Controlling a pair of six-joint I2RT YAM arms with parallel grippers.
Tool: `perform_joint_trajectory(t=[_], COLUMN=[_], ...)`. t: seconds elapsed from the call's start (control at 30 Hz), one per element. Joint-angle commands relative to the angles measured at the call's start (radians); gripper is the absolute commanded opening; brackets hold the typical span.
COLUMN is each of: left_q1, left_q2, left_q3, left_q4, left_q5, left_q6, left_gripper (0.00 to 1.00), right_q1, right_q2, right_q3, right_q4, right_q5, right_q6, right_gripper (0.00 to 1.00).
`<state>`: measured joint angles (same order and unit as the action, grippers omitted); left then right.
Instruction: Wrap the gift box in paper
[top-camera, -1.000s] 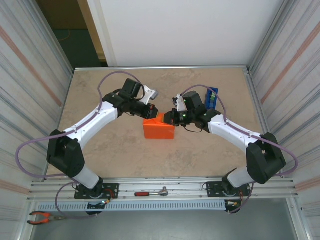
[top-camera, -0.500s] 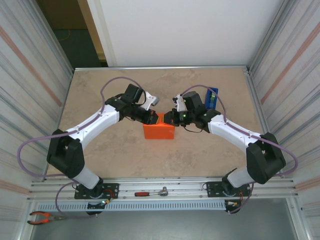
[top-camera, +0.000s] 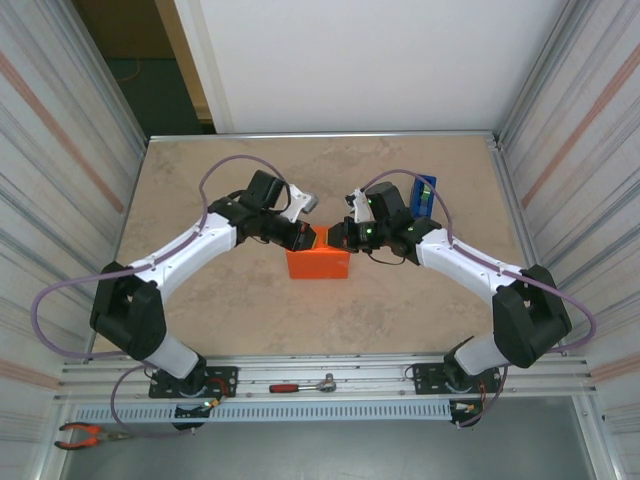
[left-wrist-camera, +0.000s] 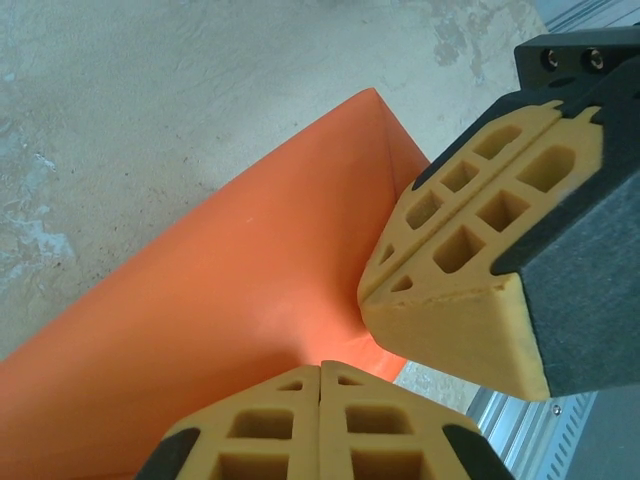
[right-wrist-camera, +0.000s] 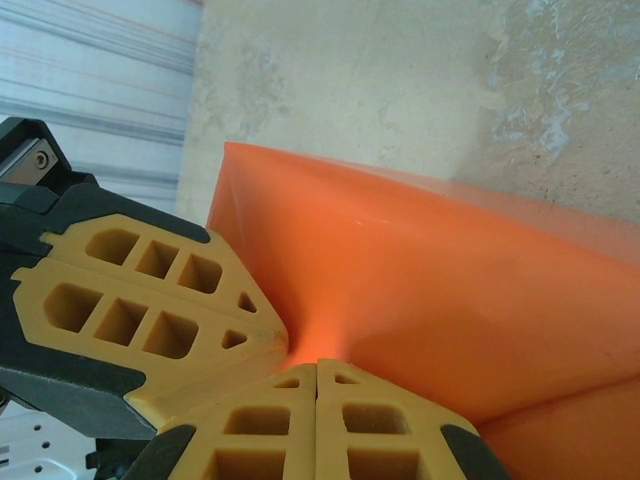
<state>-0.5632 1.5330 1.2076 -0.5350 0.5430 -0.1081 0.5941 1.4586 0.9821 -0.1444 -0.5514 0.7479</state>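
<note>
Paper, bright orange, sits folded into a box-shaped parcel at the middle of the table; what it wraps is hidden from you. From the top camera you see the left gripper and the right gripper meeting nose to nose over the parcel's far top edge. The blue tape dispenser stands behind the right arm, apart from the parcel. That view is too coarse to give you the jaws. The wrist cameras do: each shows its own yellow fingers pressed flat together, no gap along the seam, and the other gripper's fingers likewise closed. There you also see both sets of tips touching a raised crease of the paper where a flap stands up. Whether any paper is caught between the fingers, you cannot tell.
</note>
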Motion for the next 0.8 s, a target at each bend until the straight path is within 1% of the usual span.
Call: perform_joint_trajectory(t=[0.0,0.13,0.3,0.47,0.77], left_q1=[0.009,0.03,0.033,0.03,0.014], left_q2=[-0.052,-0.046,-0.006,0.021,0.027], left_q3=[0.02,0.083,0.127,0.121,0.071], left_q4=[0.0,-0.001,-0.018,-0.02,-0.027], left_q5=[-0.008,0.026,0.028,0.043,0.032], left_q6=[-0.006,-0.023,-0.018,-0.012,0.007], left_gripper=[0.0,0.01,0.01,0.01,0.01], right_q1=[-0.013,-0.013,-0.014,-0.014,-0.013], right_q2=[0.023,0.019,0.014,0.01,0.012], right_q3=[0.002,-0.005,-0.012,-0.018,-0.02], right_q4=[-0.09,-0.084,-0.083,-0.079,-0.076], right_q5=[0.017,0.019,0.021,0.021,0.021], right_q6=[-0.01,-0.009,-0.009,-0.006,-0.001], right_gripper=[0.0,0.0,0.0,0.0,0.0])
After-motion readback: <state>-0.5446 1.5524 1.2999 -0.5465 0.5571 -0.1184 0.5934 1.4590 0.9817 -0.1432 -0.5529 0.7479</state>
